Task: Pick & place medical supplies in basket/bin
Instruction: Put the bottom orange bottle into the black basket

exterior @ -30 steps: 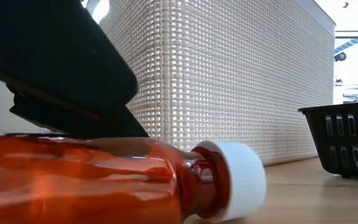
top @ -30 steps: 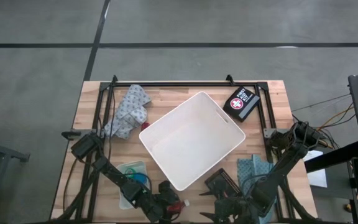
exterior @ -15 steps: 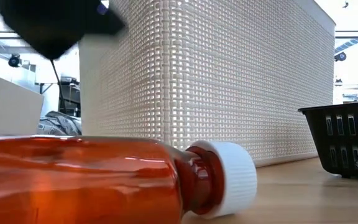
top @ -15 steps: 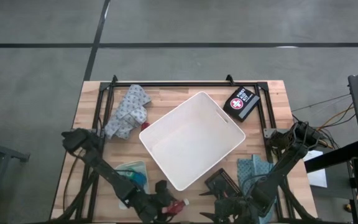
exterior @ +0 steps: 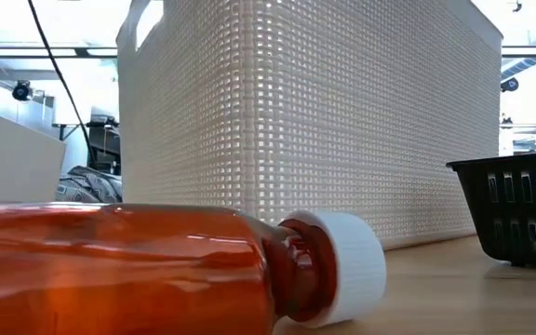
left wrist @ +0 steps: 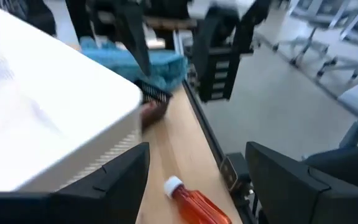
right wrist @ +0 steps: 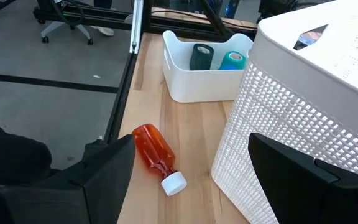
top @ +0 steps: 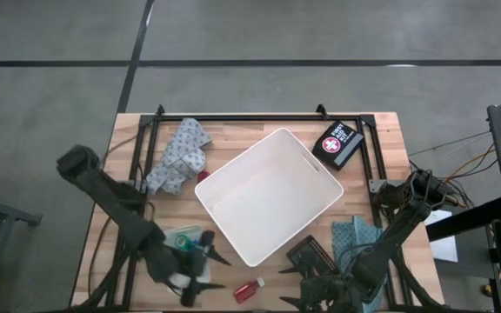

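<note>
Bin [top: 269, 196], white and rectangular, is set at an angle in the middle of the wooden table [top: 129, 152], and nothing is seen inside it. An orange bottle [top: 248, 289] with a white cap is found lying on its side near the table's front edge, just in front of the bin's near corner. The left gripper [top: 200, 263] is held above the table beside a small tray [top: 177, 238] containing rolls, its fingers spread apart and nothing between them. The right gripper [top: 311, 289] is parked at the front edge next to a black mesh basket [top: 311, 254], fingers likewise parted and empty. A patterned cloth [top: 177, 155] and a dark case [top: 338, 143] are placed at the far side.
</note>
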Robot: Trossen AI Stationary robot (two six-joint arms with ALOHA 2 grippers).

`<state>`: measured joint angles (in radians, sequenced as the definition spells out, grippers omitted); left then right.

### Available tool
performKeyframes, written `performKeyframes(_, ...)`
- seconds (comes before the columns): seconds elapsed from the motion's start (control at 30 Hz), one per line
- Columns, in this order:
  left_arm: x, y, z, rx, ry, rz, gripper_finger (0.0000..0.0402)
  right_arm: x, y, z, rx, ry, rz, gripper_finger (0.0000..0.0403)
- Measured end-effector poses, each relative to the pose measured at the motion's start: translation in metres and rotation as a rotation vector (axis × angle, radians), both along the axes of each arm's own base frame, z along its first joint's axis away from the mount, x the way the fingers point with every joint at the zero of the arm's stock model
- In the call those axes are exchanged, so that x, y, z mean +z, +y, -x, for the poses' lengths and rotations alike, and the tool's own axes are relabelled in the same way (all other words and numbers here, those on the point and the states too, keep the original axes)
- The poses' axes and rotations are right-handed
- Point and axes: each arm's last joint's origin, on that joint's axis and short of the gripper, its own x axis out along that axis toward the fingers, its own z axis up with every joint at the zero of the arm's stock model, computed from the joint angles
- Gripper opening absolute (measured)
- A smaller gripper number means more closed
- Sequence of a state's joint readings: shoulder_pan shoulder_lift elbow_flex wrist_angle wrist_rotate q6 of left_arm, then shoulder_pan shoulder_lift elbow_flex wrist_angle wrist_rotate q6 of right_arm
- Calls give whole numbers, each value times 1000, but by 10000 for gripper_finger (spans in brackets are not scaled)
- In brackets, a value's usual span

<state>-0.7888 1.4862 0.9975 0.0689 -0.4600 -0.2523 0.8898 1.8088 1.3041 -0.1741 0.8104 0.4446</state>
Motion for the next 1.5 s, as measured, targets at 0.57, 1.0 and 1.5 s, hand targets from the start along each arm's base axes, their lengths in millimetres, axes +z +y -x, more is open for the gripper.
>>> performKeyframes(0.57, -21, 48, 53, -71, -119, 129, 271, 0, 0, 0, 0, 0, 0, 311)
performKeyframes(1.0, -22, 48, 53, -31, -67, 242, 272, 0, 0, 0, 0, 0, 0, 311)
performKeyframes(1.5, -37, 52, 57, -21, 53, 118, 270, 0, -1, -1, 31, 3, 73, 311)
